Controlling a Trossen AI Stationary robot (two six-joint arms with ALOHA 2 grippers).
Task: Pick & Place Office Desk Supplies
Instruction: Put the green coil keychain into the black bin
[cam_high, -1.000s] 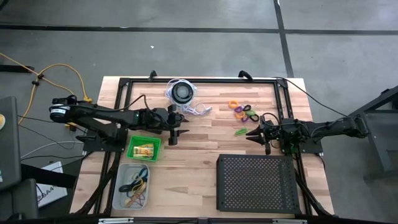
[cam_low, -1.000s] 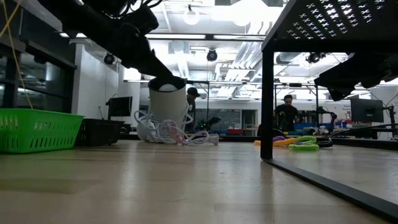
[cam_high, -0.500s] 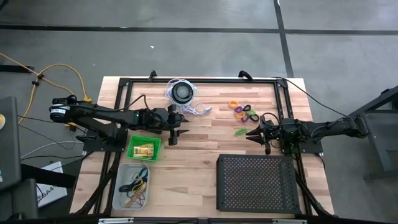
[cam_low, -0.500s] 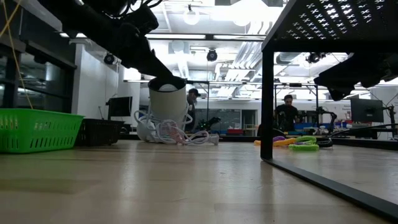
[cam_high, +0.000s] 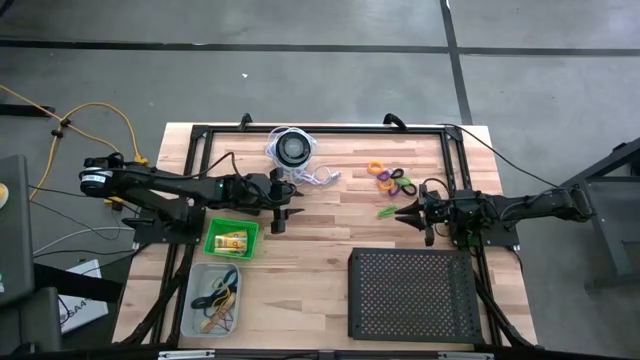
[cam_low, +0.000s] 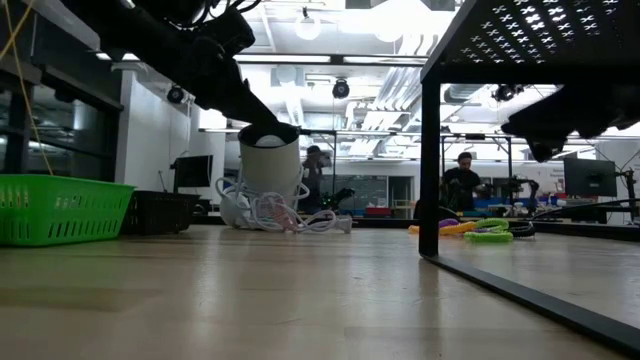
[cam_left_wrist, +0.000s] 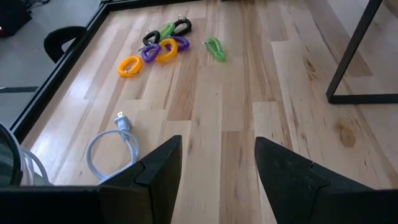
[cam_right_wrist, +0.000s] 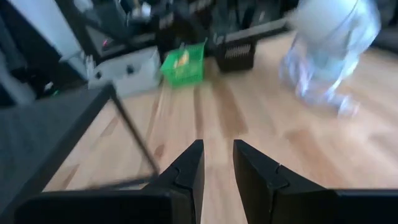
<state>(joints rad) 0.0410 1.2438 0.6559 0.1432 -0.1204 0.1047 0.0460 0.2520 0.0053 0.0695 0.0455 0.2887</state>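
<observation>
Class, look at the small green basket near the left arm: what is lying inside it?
Inside the green basket lie little yellow packets, seen from above. Whether anything sits beneath them cannot be seen; from table height the basket's wall hides its contents.

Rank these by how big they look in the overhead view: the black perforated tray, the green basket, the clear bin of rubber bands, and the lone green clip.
1. Black perforated tray, clearly largest.
2. Clear bin.
3. Green basket.
4. Lone green clip, smallest.

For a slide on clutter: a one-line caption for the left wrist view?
Open left gripper looks across bare wood toward orange, purple, green and black rings, with a white plug and cord nearby.
</observation>
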